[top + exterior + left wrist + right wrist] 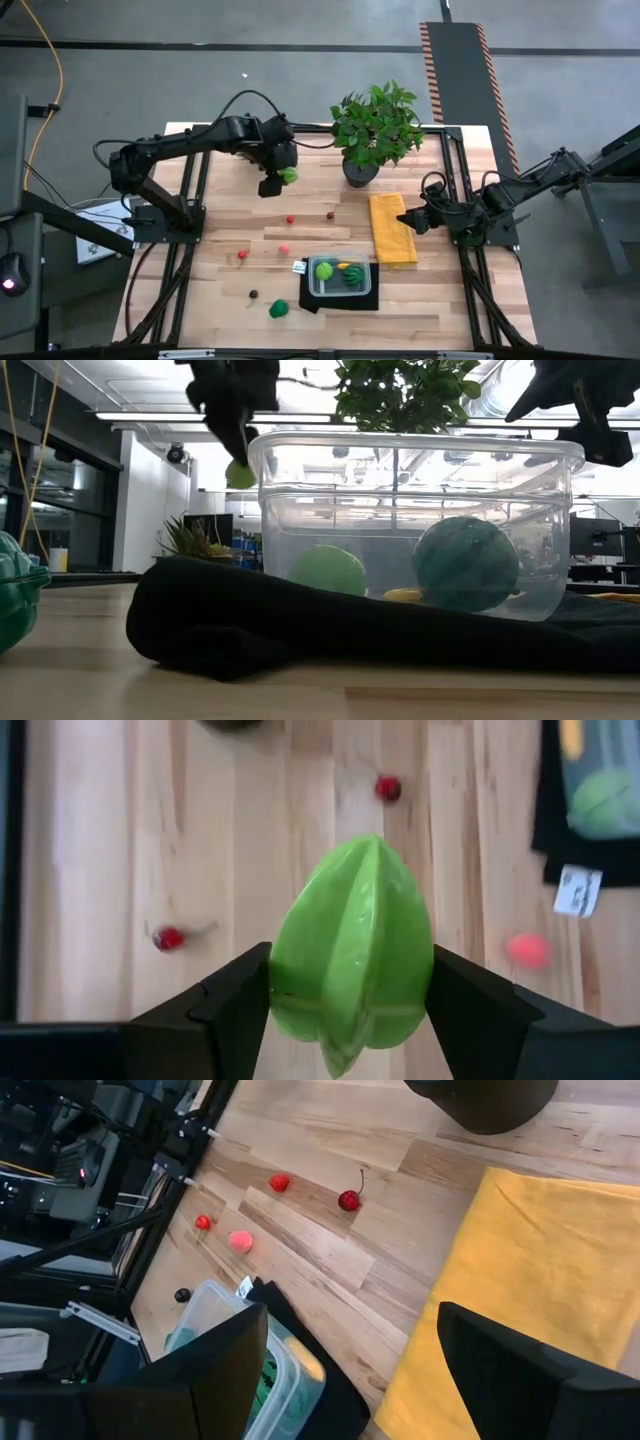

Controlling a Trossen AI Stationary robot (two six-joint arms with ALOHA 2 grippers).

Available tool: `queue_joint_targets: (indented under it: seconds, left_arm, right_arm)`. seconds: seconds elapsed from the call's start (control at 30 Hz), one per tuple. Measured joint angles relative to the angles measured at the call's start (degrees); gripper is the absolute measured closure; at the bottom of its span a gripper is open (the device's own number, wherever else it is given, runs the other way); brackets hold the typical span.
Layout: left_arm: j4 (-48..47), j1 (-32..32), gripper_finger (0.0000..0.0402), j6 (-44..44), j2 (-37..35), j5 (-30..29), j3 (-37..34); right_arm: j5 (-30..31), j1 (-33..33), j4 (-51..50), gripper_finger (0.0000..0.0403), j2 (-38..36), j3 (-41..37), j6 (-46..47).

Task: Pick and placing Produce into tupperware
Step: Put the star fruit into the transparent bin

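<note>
A: Where's the produce?
B: A ribbed green fruit point(352, 945) sits pinched in the left hand point(278, 180), up off the surface point(440, 290) near the potted plant point(375, 128). Three pieces lie in the clear container point(341, 291) on the black mat point(340, 301); small red ones point(348, 1201) are scattered on the wood

A: And the other arm?
B: The right hand point(414, 219) hovers over the yellow cloth point(392, 232), fingers point(215, 1370) spread wide and empty
</note>
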Motion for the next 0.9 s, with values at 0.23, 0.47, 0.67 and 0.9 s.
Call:
queue_joint_targets:
  seconds: [0.23, 0.47, 0.67, 0.9]
  left_arm:
    - [-0.2, -3.02, 0.0196, -0.35, 0.0, 0.02, 3.8]
    - [-1.44, -6.7, 0.0187, -1.85, 0.02, -0.18, 4.61]
    - [-1.44, -9.6, 0.0192, -2.9, 0.02, -1.2, 4.62]
    - [-1.45, -12.64, 0.0187, -4.98, 0.02, -1.29, 4.61]
  right_arm:
    - [0.0, 0.0, 0.02, 0.0121, 0.0, 0.0, -0.82]
    - [0.0, 0.0, 0.02, 0.0121, -0.02, 0.0, -1.52]
    - [-0.02, 0.0, 0.04, 0.0121, -0.02, 0.0, -1.9]
    - [-0.04, 0.0, 0.09, 0.0121, -0.02, 0.0, -2.28]
